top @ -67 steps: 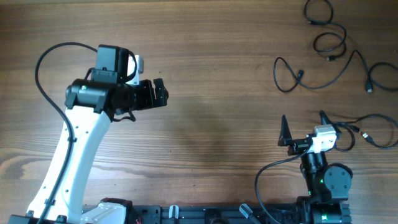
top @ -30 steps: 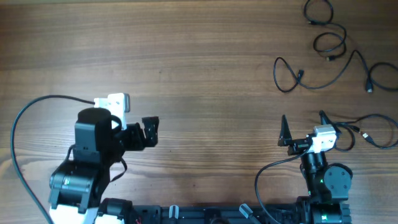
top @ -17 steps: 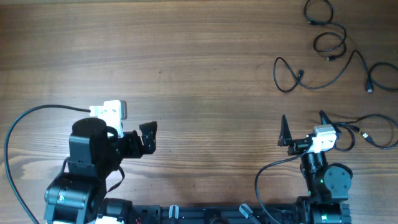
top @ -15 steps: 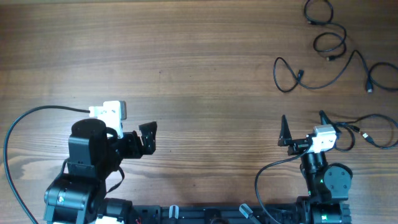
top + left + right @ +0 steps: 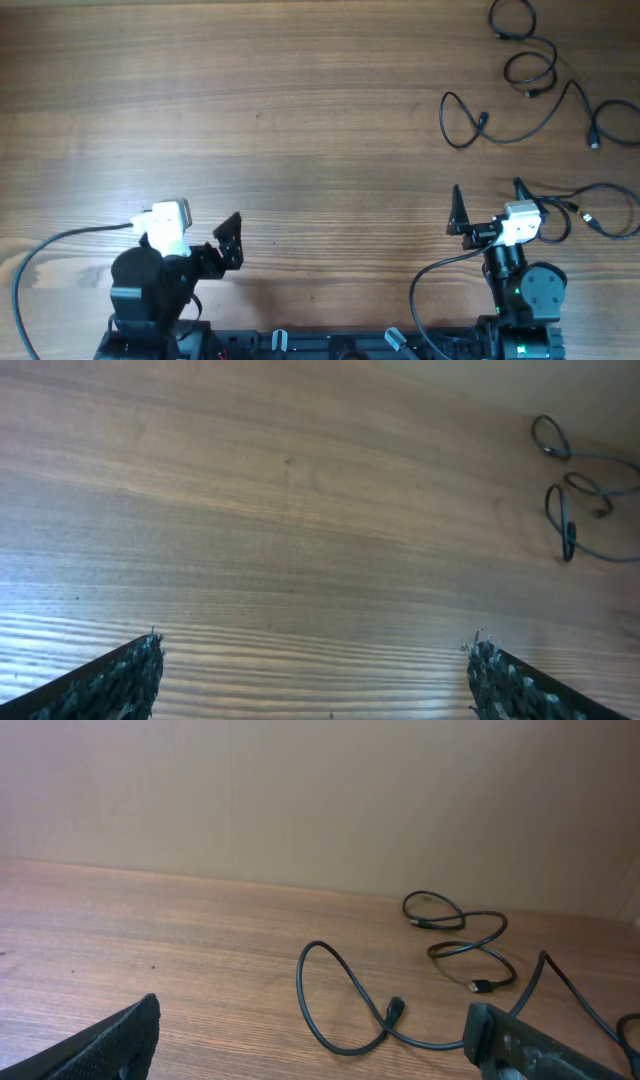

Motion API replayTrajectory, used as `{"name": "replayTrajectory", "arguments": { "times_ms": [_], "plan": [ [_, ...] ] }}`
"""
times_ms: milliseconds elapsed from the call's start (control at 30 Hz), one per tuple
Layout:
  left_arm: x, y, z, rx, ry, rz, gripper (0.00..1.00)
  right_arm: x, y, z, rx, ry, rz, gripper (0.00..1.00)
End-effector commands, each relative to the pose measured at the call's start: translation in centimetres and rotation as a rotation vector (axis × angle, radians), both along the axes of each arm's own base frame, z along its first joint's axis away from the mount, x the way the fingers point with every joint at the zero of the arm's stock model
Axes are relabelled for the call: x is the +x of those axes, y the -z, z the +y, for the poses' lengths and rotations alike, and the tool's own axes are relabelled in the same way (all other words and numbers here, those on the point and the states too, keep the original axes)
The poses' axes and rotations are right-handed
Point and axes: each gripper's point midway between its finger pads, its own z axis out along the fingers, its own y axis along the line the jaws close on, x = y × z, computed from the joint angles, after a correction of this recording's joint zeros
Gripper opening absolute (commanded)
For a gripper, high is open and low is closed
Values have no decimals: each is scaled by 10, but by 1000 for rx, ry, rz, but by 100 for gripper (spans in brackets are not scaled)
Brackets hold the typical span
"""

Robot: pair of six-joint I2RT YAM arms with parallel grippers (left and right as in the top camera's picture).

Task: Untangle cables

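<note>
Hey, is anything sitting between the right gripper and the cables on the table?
Nothing visible does. Only bare table lies between the open right gripper and the cables spread toward the far right. The nearest cable lies just beside the gripper, on its right.

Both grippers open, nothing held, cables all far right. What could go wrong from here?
1. Snag: one thin black cable loops right beside the right gripper and its wrist, so lifting off could drag it.
2. Reach: the other thin black cables lie far right, well away from the left gripper, so two-handed separating looks doubtful.
</note>
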Motion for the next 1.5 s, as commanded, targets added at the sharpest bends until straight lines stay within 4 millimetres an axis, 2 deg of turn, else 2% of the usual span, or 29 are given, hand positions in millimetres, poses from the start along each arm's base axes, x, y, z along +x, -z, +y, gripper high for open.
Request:
{"name": "replayTrajectory", "arguments": {
  "times_ms": [0,167,333,600,800,933,1033,1167,1267,1467],
  "plan": [
    [-1,10,7,11,-28,-16,100,0,-3,-1,-8,9,-13,100],
    [1,12,2,48,26,-63,100,0,-3,-1,-8,9,-13,100],
    [4,25,5,60,20,-75,100,0,-3,-1,-8,9,-13,100],
    [22,35,13,60,-24,-280,100,0,-3,-1,-8,9,-13,100],
    [40,20,14,87,-21,-464,100,0,-3,-1,-8,9,-13,99],
    [44,8,19,96,-52,-550,100,0,-3,-1,-8,9,-13,100],
    [45,7,26,108,-93,-552,100,0,-3,-1,-8,9,-13,100],
    [45,23,29,116,-110,-489,100,0,-3,-1,-8,9,-13,100],
    [45,23,36,127,-143,-485,100,0,-3,-1,-8,9,-13,100],
    [45,24,38,299,-101,-499,100,0,-3,-1,-8,9,-13,100]
  ]
}}
